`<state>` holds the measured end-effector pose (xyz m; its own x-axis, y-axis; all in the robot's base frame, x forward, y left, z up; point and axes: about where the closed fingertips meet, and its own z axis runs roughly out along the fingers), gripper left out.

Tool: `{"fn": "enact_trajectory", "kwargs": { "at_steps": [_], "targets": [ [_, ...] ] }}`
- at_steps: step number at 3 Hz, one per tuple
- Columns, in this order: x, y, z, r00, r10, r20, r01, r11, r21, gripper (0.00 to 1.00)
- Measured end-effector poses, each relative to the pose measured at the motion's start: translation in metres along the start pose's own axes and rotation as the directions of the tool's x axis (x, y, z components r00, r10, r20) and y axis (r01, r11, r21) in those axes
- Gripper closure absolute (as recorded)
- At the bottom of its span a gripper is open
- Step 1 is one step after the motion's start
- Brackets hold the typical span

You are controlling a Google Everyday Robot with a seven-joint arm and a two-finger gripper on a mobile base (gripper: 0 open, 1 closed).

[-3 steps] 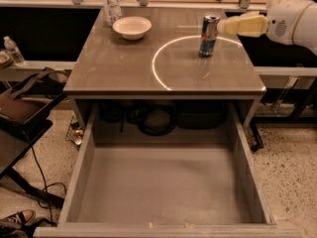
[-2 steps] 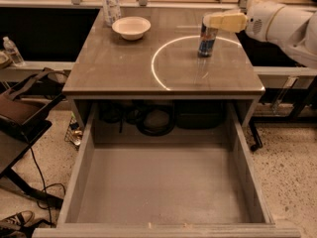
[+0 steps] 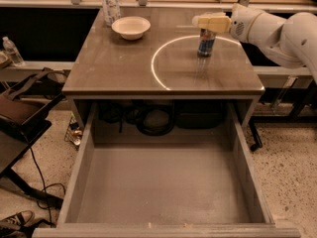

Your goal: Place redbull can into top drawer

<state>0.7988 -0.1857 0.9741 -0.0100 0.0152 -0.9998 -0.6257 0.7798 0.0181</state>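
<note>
The redbull can (image 3: 205,44) stands upright on the right rear part of the brown tabletop (image 3: 119,68), inside a thin white ring of light. My gripper (image 3: 210,22) reaches in from the right on a white arm and sits at the can's top, hiding its lid. The top drawer (image 3: 163,187) is pulled wide open below the table's front edge, its flat grey bottom bare.
A white bowl (image 3: 131,27) and a clear plastic bottle (image 3: 110,3) stand at the table's back left. Dark cables (image 3: 153,120) lie behind the drawer. A black chair (image 3: 22,115), cords and a shoe (image 3: 17,219) are on the floor at left.
My gripper has moved left from beside the can's right side to the can's top. The can, bowl and drawer have not moved.
</note>
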Motion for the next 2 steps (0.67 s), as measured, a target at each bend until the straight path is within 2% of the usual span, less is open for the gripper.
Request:
{"fn": "enact_trajectory", "kwargs": {
  "at_steps": [1, 2],
  "targets": [
    [0.027, 0.003, 0.020, 1.000, 0.015, -0.017, -0.015, 0.9997, -0.019, 0.03],
    [0.049, 0.008, 0.029, 0.999, 0.026, -0.033, -0.027, 0.9992, -0.029, 0.25]
  ]
}}
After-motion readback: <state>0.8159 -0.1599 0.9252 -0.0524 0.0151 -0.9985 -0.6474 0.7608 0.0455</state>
